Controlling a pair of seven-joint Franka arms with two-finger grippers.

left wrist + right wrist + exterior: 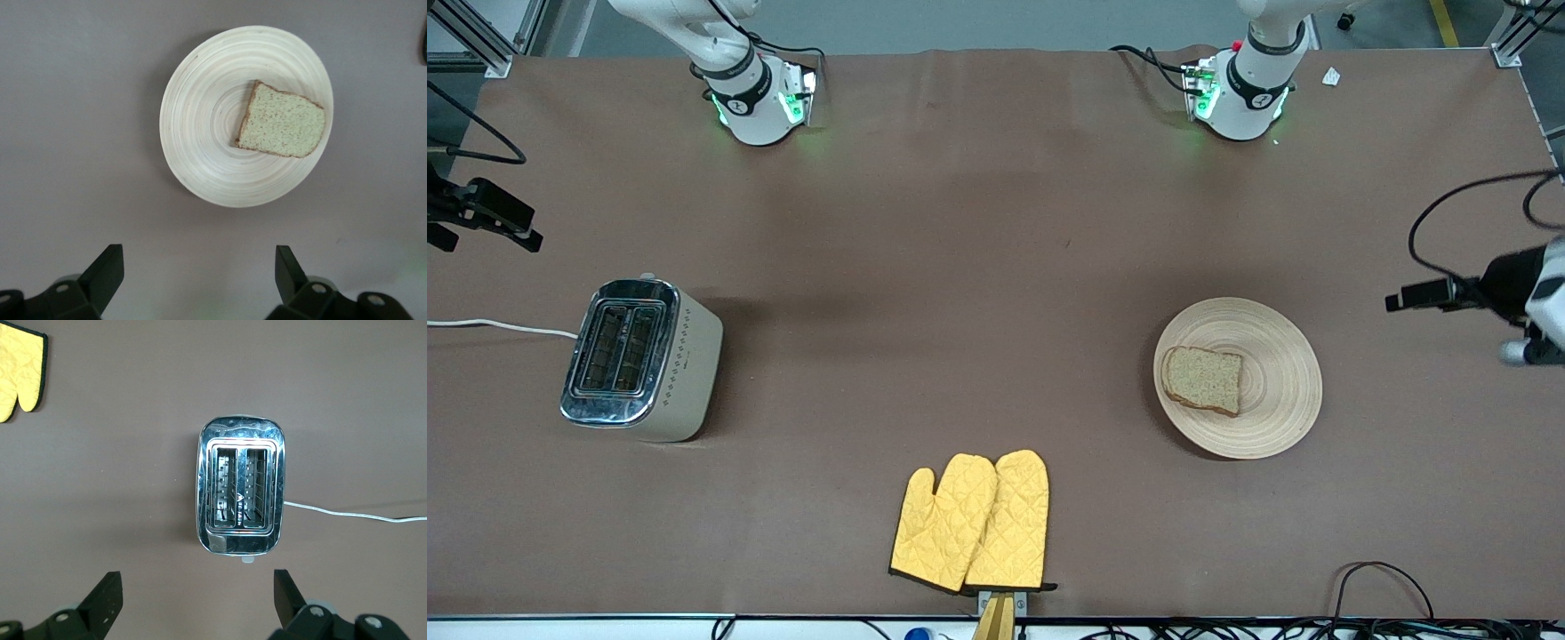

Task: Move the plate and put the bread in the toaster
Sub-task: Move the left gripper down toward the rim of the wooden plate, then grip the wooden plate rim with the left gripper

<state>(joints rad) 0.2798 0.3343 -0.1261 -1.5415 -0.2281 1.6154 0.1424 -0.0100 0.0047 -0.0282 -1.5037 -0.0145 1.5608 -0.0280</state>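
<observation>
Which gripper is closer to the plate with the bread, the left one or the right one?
The left. The left gripper hangs open above the table beside the plate, which carries the bread. The right gripper hangs open by the toaster, at the right arm's end.

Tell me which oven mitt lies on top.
The oven mitt toward the right arm's end lies on top; its edge overlaps the other mitt, whose thumb is hidden.

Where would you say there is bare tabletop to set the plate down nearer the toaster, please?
The widest free patch lies between the cream, chrome-topped toaster and the round tan wooden plate, farther from the front camera than the yellow quilted oven mitts. The strip between toaster and mitts is also bare. The brown bread slice occupies the plate; the white cord trails off the toaster's outer end.
</observation>
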